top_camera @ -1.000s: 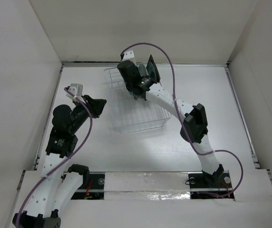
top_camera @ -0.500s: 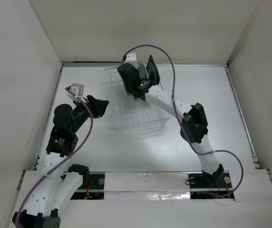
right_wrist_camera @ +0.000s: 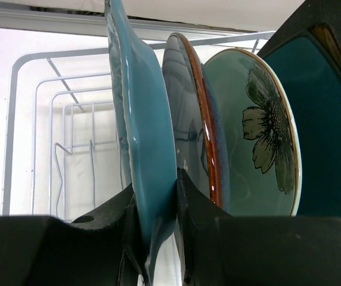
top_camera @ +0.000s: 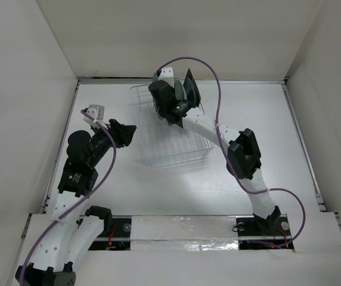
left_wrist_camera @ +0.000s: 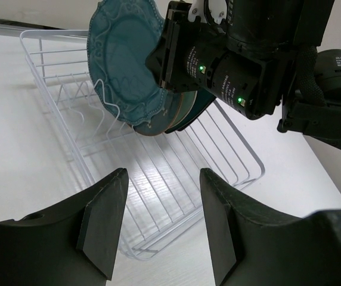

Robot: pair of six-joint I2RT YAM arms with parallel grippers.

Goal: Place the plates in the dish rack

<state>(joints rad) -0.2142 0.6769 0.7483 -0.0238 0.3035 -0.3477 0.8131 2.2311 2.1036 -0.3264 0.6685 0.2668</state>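
Table [top_camera: 266,119] is white and walled on three sides. The dish rack [top_camera: 176,149] sits mid-table, slightly skewed, with its near half bare ribs and all the plates bunched at the far end. The right arm [top_camera: 218,134] is stretched long from its base, elbow out to the right, forearm running diagonally up-left over the rack's right side, wrist above the far end. The left arm [top_camera: 81,161] is folded back on itself at the left of the table, wrist aimed right toward the rack, well apart from it. Plates stand upright on edge, face to face; the right wrist view shows, right to left, a square dark teal plate [right_wrist_camera: 325,119] with a black border, a round pale green plate [right_wrist_camera: 260,131] with a floral mark, a round grey-teal plate [right_wrist_camera: 185,113] with a brown rim, then the scalloped teal plate [right_wrist_camera: 140,119] on the outside of the stack. The right gripper [right_wrist_camera: 157,205] is clamped on the scalloped plate's rim — one finger on each face. Whether that plate is seated between ribs cannot be told. The left gripper [left_wrist_camera: 161,220] has its fingers spread wide and holds nothing — it hovers beside the rack's near-left corner, looking in at the scalloped plate's patterned face.
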